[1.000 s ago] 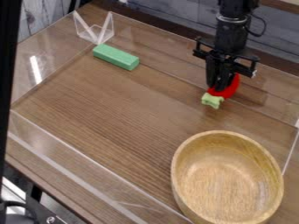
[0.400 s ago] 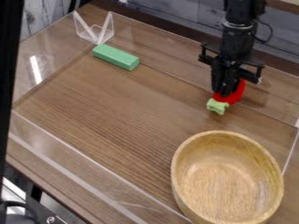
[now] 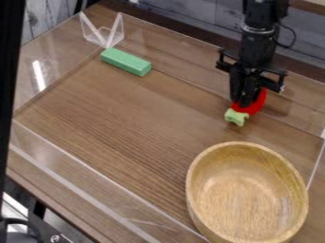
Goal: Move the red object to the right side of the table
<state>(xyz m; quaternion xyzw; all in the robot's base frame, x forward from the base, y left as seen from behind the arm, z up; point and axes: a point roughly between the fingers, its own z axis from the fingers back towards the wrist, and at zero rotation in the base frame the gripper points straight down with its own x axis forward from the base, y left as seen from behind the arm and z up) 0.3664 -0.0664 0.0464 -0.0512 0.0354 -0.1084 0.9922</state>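
Red object (image 3: 253, 101) located far right on table (image 3: 114, 123), pale green stub (image 3: 235, 116) pointed near-left; long axis run diagonally, stub end toward camera. Gripper (image 3: 249, 99) positioned directly above, pointed straight down, jaws closed on red body; toy low, at or just above tabletop, contact not discernible. No offset between gripper and toy: release judged to be next step. Wooden bowl (image 3: 248, 194) sited near right, apart. Green block (image 3: 127, 62) seen far left, well apart.
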